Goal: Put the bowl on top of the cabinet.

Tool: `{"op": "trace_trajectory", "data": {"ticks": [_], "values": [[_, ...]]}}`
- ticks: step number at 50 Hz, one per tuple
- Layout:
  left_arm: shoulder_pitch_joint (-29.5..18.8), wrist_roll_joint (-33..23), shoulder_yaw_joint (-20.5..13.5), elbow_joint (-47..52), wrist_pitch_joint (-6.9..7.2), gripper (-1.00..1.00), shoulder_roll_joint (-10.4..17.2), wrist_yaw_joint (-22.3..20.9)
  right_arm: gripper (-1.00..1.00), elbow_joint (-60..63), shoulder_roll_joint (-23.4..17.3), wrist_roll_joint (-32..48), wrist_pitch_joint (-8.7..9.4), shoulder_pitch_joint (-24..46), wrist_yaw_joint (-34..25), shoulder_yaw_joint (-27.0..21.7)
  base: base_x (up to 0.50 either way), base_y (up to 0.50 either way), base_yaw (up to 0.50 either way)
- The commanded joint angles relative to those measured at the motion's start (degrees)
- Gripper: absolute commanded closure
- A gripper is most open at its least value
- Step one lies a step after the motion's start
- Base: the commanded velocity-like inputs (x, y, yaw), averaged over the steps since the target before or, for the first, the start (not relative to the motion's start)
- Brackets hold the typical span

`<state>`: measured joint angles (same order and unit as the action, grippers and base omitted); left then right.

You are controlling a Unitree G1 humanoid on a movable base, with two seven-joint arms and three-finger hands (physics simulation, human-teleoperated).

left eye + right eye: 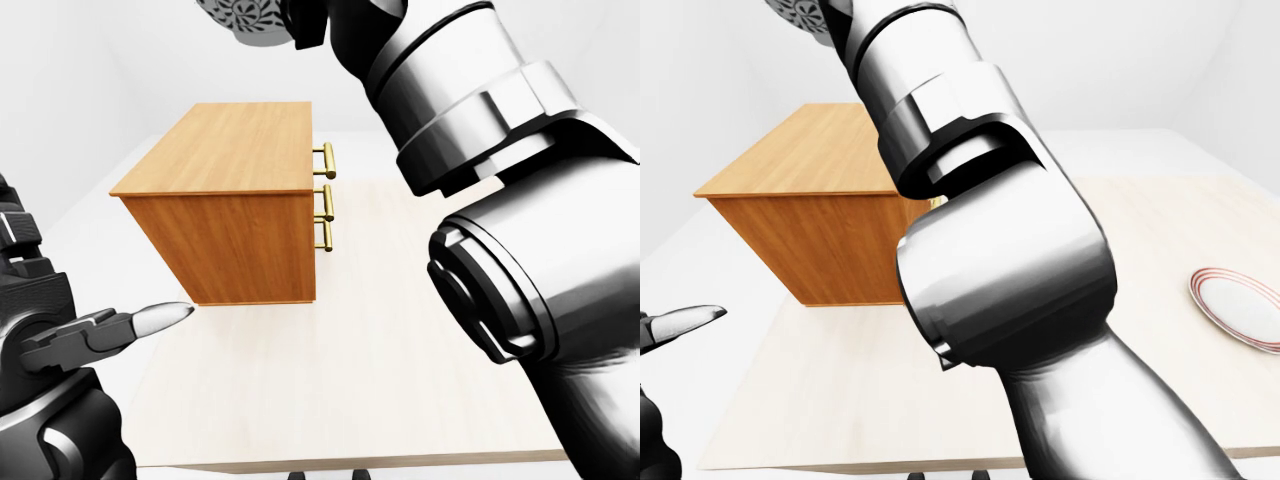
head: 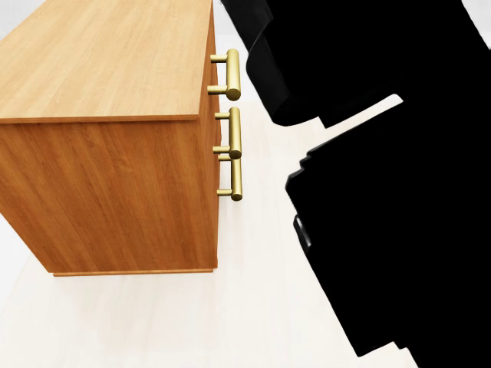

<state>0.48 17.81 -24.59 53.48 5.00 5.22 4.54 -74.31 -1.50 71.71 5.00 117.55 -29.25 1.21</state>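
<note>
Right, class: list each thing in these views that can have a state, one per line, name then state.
bowl: raised at the left-eye view's top edge, above the cabinet, not yet on it.
cabinet: upright on the table, drawers closed, nothing on its top.
plate: flat on the table, nothing on it.
right hand: up beside the bowl, grip hidden.
left hand: low, holding nothing.

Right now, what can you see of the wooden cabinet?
The orange-brown wooden cabinet is a box with a lighter flat top, standing upright on the pale wooden table, toward the left of the left-eye view. Three brass bar handles stick out of its right-facing side, stacked vertically. Its top is bare; neither hand touches it.
</note>
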Motion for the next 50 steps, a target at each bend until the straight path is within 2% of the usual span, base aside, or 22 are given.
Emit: {"op": "trace_trajectory", "data": {"ticks": [1,15,50], "values": [[0.29,-0.58,0.52,-0.17,0.0,-1.0,-0.28,-0.25,1.0,0.88,3.39,-3.87,0.0,-2.81,2.37,2.75,0.0,0.0,0.0],[0.46,-0.42,0.17,-0.52,0.0,-1.0,-0.43,-0.56,1.0,1.59,6.28,-4.38,0.0,-7.89,3.75,3.51,0.0,0.0,0.0],[0.53,-0.63,0.31,-0.59,0.0,-1.0,-0.54,-0.64,1.0,1.97,8.06,-2.72,0.0,-14.28,5.06,4.66,0.0,0.0,0.0]]}}
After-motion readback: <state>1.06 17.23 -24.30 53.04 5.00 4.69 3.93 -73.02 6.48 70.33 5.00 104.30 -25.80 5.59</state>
